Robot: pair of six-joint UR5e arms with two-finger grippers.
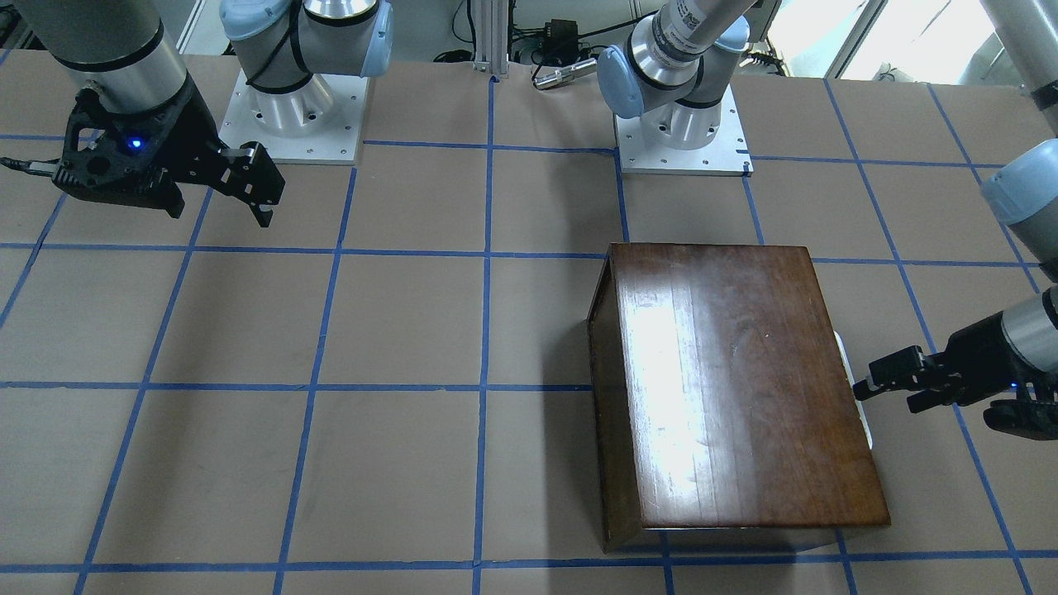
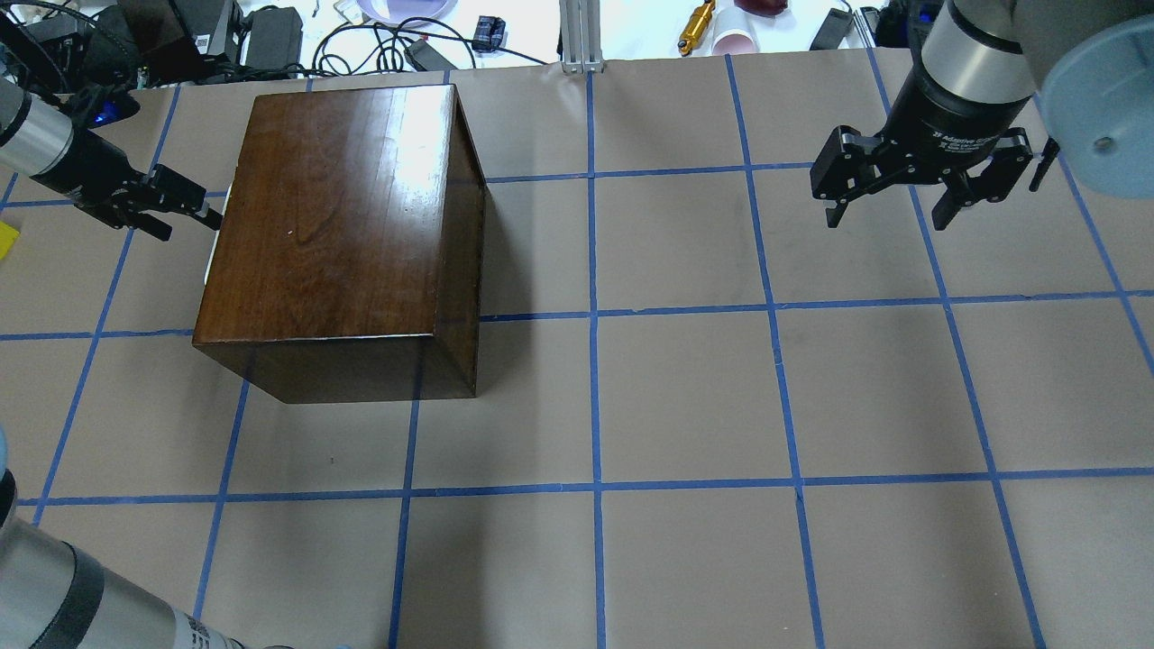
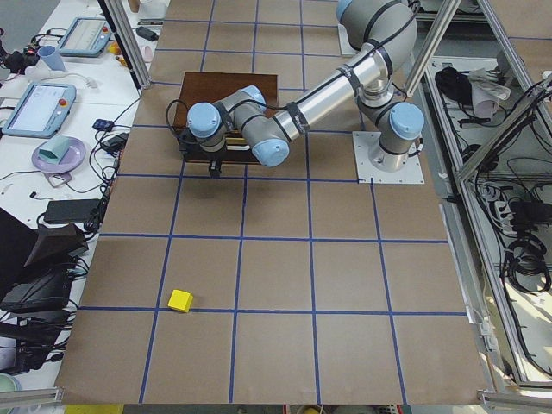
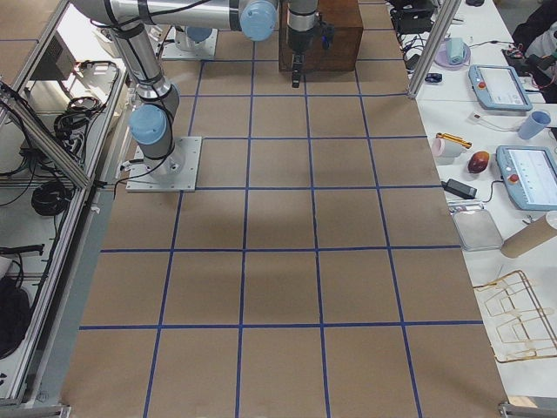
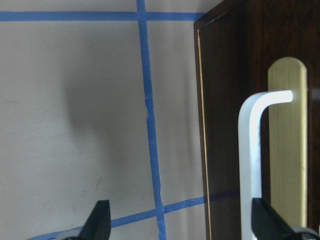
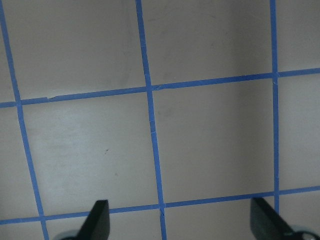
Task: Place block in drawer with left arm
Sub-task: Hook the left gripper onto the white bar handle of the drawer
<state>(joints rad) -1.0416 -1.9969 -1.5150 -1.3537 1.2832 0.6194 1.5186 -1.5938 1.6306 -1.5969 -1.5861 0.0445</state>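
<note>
Two left pincer fingers stand apart before the shut drawer, whose white handle lies horizontal.

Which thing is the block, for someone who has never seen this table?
Start at the glossy dark-brown box. Go from it toward the end of the table on the robot's left. There the block sits alone by a blue tape line: a small bright yellow cube, the only yellow thing on the tabletop.
</note>
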